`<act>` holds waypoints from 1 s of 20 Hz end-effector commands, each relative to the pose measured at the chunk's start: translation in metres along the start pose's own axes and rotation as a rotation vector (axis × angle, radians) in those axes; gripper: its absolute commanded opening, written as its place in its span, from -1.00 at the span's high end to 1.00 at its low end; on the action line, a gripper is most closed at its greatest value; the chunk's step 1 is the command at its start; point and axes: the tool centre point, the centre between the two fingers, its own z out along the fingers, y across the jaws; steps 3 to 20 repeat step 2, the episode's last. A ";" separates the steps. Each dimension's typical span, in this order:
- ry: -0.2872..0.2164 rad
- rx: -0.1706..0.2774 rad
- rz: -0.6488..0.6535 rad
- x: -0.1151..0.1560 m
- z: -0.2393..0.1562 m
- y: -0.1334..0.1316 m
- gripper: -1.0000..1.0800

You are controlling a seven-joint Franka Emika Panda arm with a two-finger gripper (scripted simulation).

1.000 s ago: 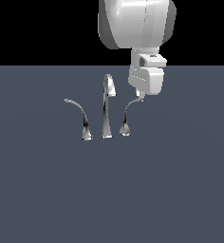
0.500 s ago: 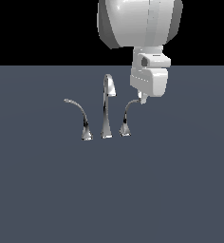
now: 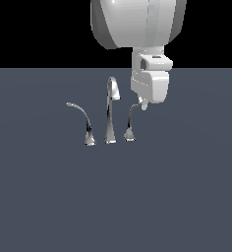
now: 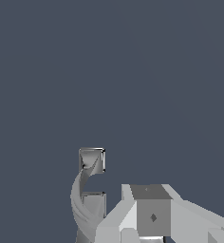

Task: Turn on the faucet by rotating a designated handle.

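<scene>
On the exterior view's left: long lever is sweeping wide from its flared base, well apart from me; I am leaving it alone.
Centre: spout is standing tall and upright, its hooked head pointing toward the exterior view's right, between the two levers.
Right of the spout: handle, the shorter, steeper lever of the faucet, is rising from its base on the grey floor and arching its thin tip up to my claw.
My claw: I am hanging over the handle's tip, touching it or just beside it; whether the fingers are apart or together I cannot tell, since my own body is hiding them in both views.
Wrist view: handle is curving just beside my claw's housing.
Risk: I am judging the tip thin and slick, so it may be slipping off my claw as I push.
Risk: drifting toward the spout would be jamming me against it.
</scene>
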 end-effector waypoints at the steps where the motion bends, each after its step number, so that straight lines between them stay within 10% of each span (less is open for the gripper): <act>1: -0.006 -0.005 -0.021 -0.023 0.000 0.004 1.00; 20: -0.006 -0.005 -0.021 -0.023 0.000 0.004 1.00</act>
